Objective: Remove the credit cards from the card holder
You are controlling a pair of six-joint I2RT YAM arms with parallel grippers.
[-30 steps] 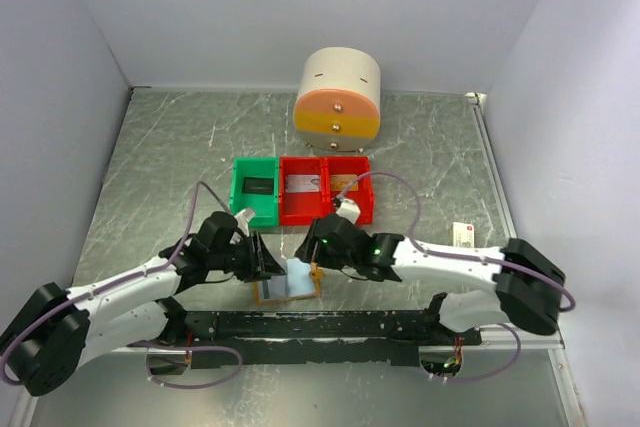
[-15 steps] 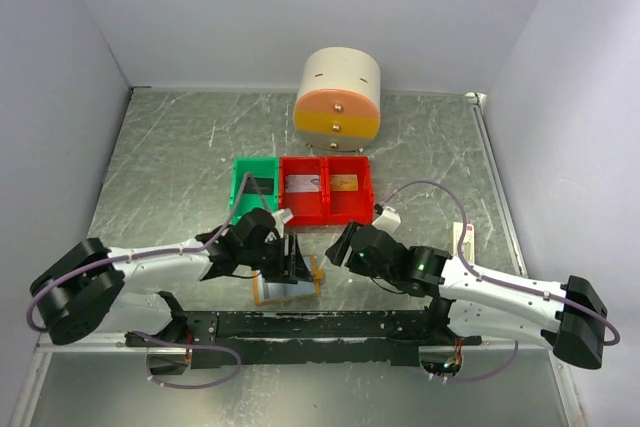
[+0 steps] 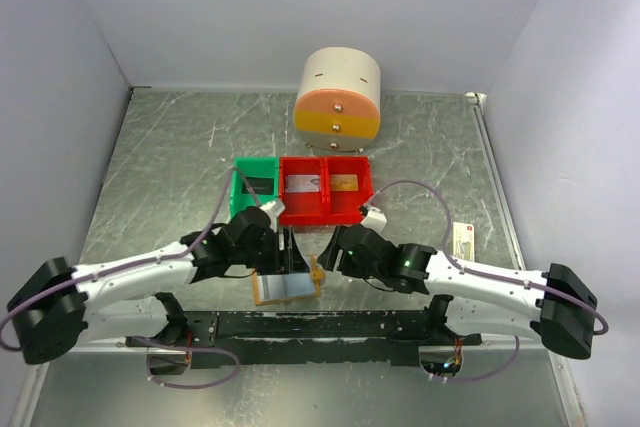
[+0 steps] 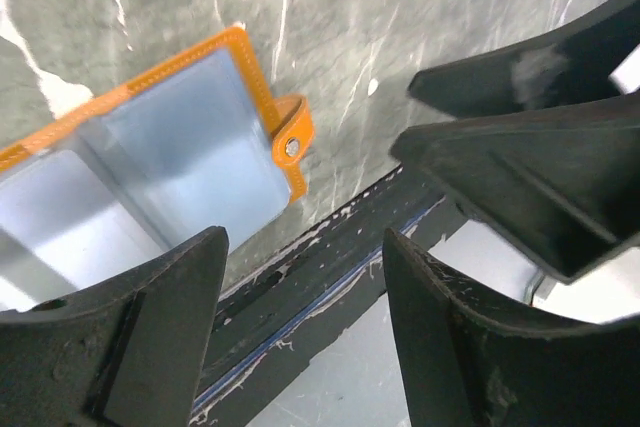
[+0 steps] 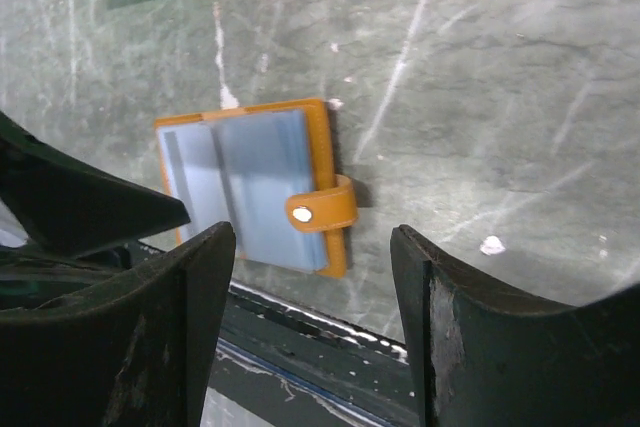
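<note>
Base rail (image 3: 300,325) runs along the near edge. Card holder (image 3: 290,288) lies open and flat on the table (image 3: 160,157) just beyond it, pale blue pockets up, snap strap (image 5: 322,211) sticking out on its right side. There's a grey strip along the left pocket, can't tell if that's a card. Left gripper (image 4: 303,247) and right gripper (image 5: 312,242) hang over the holder's far edge, tips facing each other. Both are spread with nothing between the fingers, and neither touches the holder. Next out: green bin (image 3: 255,162) with a dark flat item (image 3: 258,186) in it. Red bin (image 3: 326,160) touches it on the right, with the grey-silver card (image 3: 305,184) in its left compartment and the gold-orange card (image 3: 345,184) in its right one. Round drawer unit (image 3: 338,95) sits at the back wall, white box (image 3: 462,237) off to the right. Versus a second ago: both grippers were down on the holder, which stood partly raised. Now it's flat, they're off it, and the left jaws are much wider. Bin contents unchanged.
</note>
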